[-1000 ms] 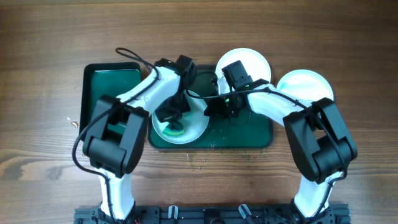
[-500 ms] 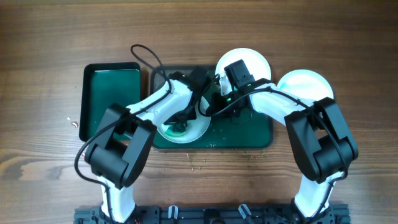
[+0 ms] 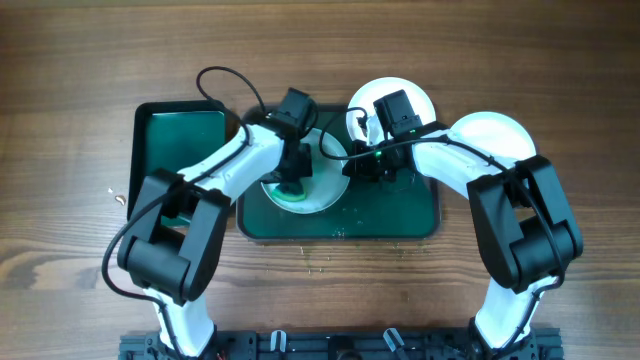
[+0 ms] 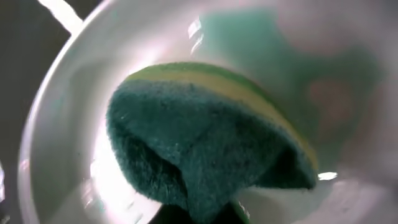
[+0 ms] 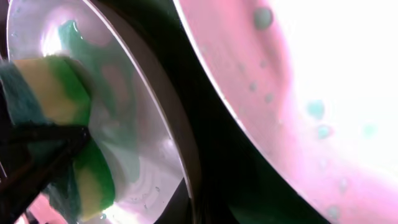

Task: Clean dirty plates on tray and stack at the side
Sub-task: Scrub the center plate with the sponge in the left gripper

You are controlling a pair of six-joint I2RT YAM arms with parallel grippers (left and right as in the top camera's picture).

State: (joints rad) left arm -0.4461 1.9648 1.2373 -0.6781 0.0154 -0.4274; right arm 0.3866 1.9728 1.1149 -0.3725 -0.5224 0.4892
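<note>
Looking from overhead, the left gripper [image 3: 293, 183] is clamped tight on a green sponge [image 3: 290, 198] atop a plate [image 3: 325, 190] in the left half of the tray [image 3: 400, 215], and the right gripper [image 3: 362, 168], fingers together, sits at that plate's right rim. The left wrist view shows the sponge [image 4: 205, 149] folded against the wet plate [image 4: 74, 124]. The right wrist view shows this plate's [image 5: 143, 112] rim beside a second plate [image 5: 298, 81]; whether the right gripper grips anything cannot be told.
</note>
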